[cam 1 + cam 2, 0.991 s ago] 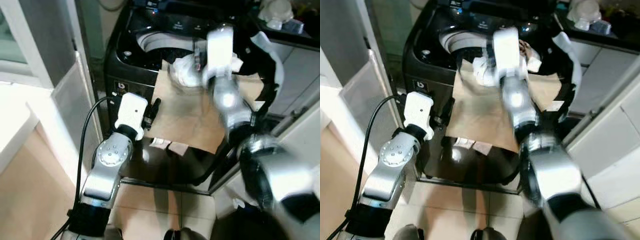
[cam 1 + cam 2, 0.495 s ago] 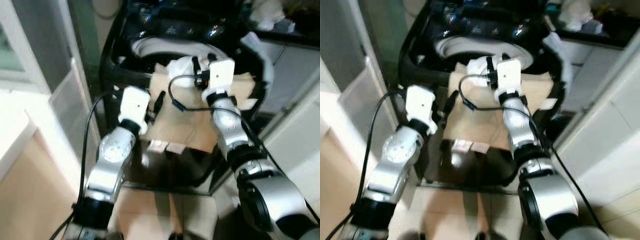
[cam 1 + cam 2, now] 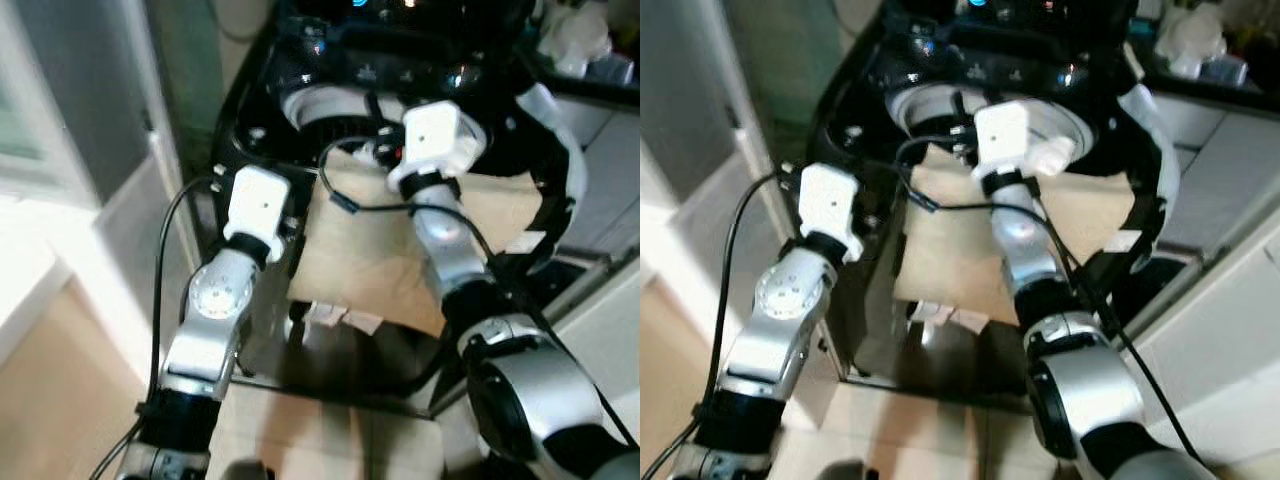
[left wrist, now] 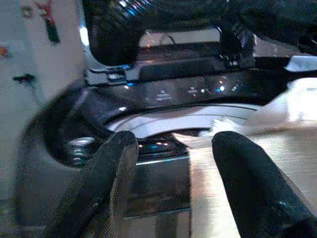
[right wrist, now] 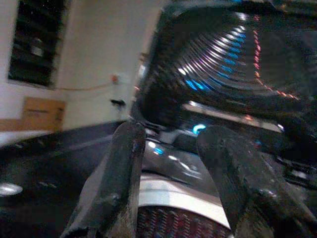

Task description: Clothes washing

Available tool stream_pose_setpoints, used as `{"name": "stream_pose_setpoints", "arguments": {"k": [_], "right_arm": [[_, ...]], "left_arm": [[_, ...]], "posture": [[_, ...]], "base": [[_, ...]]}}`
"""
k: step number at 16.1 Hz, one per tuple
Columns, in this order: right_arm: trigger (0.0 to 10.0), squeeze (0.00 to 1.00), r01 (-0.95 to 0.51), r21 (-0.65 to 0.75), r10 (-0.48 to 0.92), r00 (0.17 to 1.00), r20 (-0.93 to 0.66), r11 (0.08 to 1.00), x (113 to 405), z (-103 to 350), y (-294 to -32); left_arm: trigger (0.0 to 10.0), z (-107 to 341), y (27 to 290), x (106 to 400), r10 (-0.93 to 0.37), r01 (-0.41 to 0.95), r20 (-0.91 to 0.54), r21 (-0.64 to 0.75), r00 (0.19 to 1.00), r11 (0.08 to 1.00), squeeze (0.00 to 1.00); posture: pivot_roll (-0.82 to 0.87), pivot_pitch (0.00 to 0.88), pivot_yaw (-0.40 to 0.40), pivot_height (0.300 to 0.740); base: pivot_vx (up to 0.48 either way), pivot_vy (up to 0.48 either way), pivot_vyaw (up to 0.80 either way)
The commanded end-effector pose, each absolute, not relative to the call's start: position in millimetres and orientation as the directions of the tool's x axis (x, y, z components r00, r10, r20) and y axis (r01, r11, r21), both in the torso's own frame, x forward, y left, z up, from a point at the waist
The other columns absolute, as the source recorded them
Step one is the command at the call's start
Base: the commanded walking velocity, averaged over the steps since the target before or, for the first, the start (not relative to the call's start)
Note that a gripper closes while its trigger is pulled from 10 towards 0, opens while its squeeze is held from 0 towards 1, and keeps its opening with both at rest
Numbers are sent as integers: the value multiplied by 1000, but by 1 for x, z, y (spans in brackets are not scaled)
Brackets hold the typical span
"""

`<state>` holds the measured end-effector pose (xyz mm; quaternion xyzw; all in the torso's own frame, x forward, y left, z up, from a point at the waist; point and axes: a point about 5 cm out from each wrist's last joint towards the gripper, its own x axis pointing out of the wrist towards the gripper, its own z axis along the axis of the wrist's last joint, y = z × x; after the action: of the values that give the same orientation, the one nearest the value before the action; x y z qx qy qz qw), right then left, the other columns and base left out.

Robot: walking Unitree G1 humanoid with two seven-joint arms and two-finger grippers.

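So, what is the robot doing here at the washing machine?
The robot stands in front of a black top-loading washing machine with its lid up. A beige cloth is draped over the machine's front edge and hangs down. The right gripper is raised above the drum opening, fingers apart and holding nothing. The left gripper is lower, near the cloth's left edge, also open and empty. So the cloth is not inside the drum yet.

Beige floor tiles [image 3: 60, 370] lay below. A pale glass door [image 3: 70, 150] stood at left. White cabinets [image 3: 1230, 300] stood at right.
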<state>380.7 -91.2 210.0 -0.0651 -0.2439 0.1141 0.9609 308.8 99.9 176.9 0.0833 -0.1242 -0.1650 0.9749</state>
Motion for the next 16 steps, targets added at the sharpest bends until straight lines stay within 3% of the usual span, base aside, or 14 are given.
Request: {"name": "stream_pose_setpoints", "arguments": {"k": [1,8,11,16], "right_arm": [[10000,0,-143,-169,206,867,453,975,381,209,-109],[10000,0,-132,-154,189,869,458,979,374,205,-115],[10000,0,-155,-51,162,967,198,987,362,142,-134],[10000,0,-88,-51,93,988,119,995,337,106,-161]], "left_arm": [[10000,174,86,307,-371,332,195,205,908,921,0],[10000,171,86,310,-372,338,178,192,911,921,0],[10000,160,96,316,-319,308,106,107,942,945,0],[10000,140,119,316,-276,271,35,93,961,958,0]], "posture": [[-2,0,-98,724],[-21,0,-81,724],[-23,0,-84,724],[-55,0,-54,724]], "base": [[0,0,0],[0,0,0],[0,0,0],[0,0,0]]}}
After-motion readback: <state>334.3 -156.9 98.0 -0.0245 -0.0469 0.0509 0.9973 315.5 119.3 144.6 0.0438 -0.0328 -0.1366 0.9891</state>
